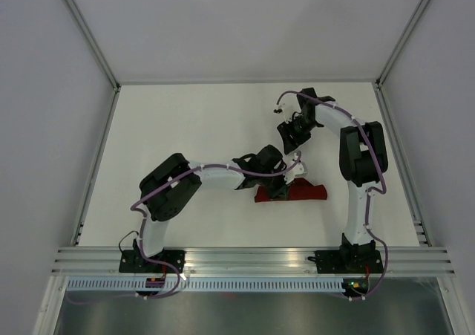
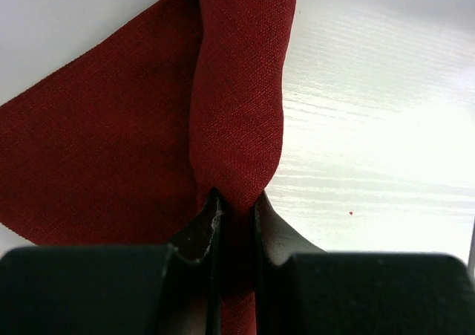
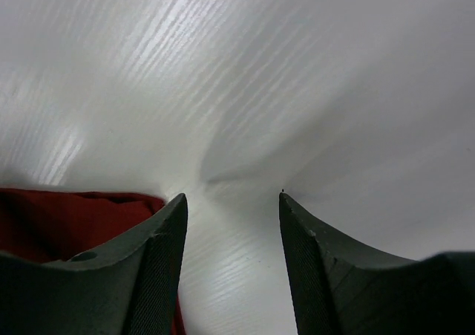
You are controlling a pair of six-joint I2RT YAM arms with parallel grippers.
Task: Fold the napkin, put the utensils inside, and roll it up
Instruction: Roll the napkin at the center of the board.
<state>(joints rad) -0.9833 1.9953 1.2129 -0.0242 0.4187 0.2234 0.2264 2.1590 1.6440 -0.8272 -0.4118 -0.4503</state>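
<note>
**Speaker 1:** Where is the napkin, and what has hold of it?

**Speaker 2:** Seen from overhead, the napkin (image 1: pixel 304 193) lies as a narrow dark red bundle on the white tabletop (image 1: pixel 185 119), at lower centre of the frame. The left tool (image 1: pixel 279 189) sits at its left end. In the left wrist view, that tool's jaws are clamped on a rolled ridge of cloth. A flat flap spreads toward the left of that frame.

**Speaker 1:** And the other tool?

**Speaker 2:** The right tool (image 3: pixel 232 201) hovers with its jaws apart and nothing between them. A corner of red cloth shows at the lower left of its wrist view.

**Speaker 1:** What could go wrong from here?

**Speaker 2:** The bundle is pinched at one end only. The cloth looks thin and soft, so a lift or drag by the left tool would probably loosen the free end and let the roll open. The flat flap does not look wound in, and it could trail or snag. The fork is not visible in any view. If it is inside, a tilt could slide it out of an open end. The right tool, coming down open, might pinch only the top layer or push the bundle sideways against the left tool's grip.
</note>
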